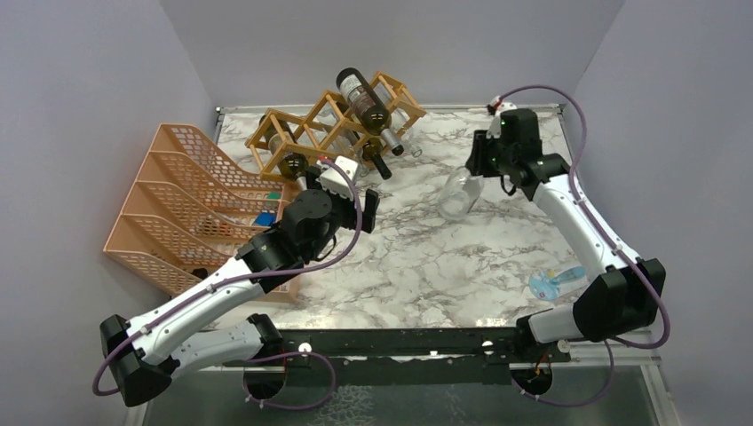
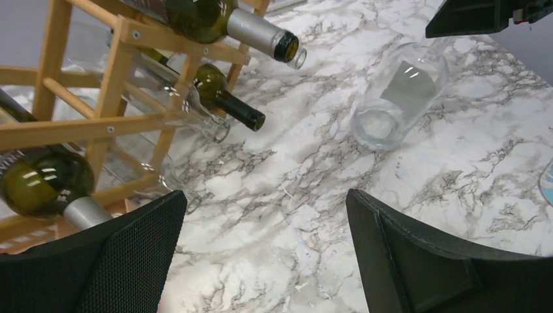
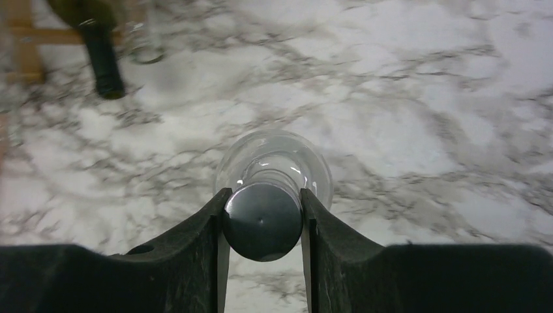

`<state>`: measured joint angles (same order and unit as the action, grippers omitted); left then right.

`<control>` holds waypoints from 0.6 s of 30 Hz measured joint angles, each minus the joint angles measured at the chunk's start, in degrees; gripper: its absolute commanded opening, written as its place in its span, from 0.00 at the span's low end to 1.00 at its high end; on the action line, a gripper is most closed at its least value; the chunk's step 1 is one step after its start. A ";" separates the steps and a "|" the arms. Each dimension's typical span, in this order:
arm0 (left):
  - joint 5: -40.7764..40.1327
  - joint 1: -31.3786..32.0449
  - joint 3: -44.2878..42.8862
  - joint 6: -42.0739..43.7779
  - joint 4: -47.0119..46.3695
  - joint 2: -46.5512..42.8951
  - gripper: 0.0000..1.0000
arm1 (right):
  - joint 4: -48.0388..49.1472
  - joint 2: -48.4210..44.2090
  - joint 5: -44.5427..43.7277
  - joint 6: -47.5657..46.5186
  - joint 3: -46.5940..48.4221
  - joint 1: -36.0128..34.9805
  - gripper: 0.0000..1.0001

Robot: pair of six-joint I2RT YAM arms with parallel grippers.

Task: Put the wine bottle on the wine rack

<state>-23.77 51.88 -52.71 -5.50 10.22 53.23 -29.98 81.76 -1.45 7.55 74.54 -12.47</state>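
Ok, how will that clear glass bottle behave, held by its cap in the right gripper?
The clear glass bottle looks empty, so probably light. The right gripper pinches only its smooth grey cap, so it may swing or slip. Glass: likely fragile.

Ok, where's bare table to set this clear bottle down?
Widest bare marble: centre, between left gripper, clear bottle and the near edge. A smaller patch between rack and right gripper. Crowded by the rack's front, where bottle necks stick out.
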 measured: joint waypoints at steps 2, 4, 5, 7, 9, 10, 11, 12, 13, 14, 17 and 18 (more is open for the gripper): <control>0.09 -0.02 0.94 -1.81 -0.24 1.16 0.99 | -0.04 -1.46 2.14 1.57 -1.20 -3.56 0.13; 0.55 -0.02 1.90 -3.78 -0.33 2.43 0.99 | 0.76 -2.97 4.37 3.65 -2.93 -7.19 0.11; 1.01 -0.02 2.40 -4.90 -0.44 3.08 0.99 | 1.38 -3.80 5.35 4.66 -4.00 -8.74 0.11; 2.03 -0.02 3.48 -7.06 -0.79 4.24 0.99 | 3.67 -5.64 7.26 6.73 -6.80 -11.28 0.10; 3.02 -0.02 4.52 -9.07 -1.11 5.14 0.99 | 6.80 -7.58 8.57 8.28 -10.10 -13.35 0.09; 3.48 -0.02 5.03 -10.12 -1.25 5.53 0.99 | 8.57 -8.72 8.81 8.87 -11.87 -14.58 0.08; 3.93 -0.04 5.49 -11.17 -1.38 5.84 0.99 | 10.29 -9.84 8.81 9.07 -13.55 -15.85 0.07; 4.28 -0.07 5.86 -11.98 -1.49 6.10 0.99 | 12.04 -11.02 8.79 9.09 -15.28 -17.03 0.07; 4.66 -0.09 6.16 -12.83 -1.55 6.38 0.99 | 14.14 -12.44 8.61 9.09 -17.33 -18.12 0.06; 4.96 -0.15 6.40 -13.60 -1.62 6.62 0.99 | 16.28 -14.12 8.50 8.87 -19.56 -18.95 0.05; 5.35 -0.55 6.99 -15.39 -2.03 6.97 0.99 | 21.44 -20.02 8.26 8.52 -26.75 -20.65 0.03; 5.40 -0.68 7.15 -15.98 -2.29 7.02 0.99 | 22.51 -21.70 8.04 8.52 -28.57 -21.05 0.03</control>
<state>-18.37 51.20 -45.56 -21.47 7.92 60.25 -7.46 60.05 6.59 16.08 45.98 -33.52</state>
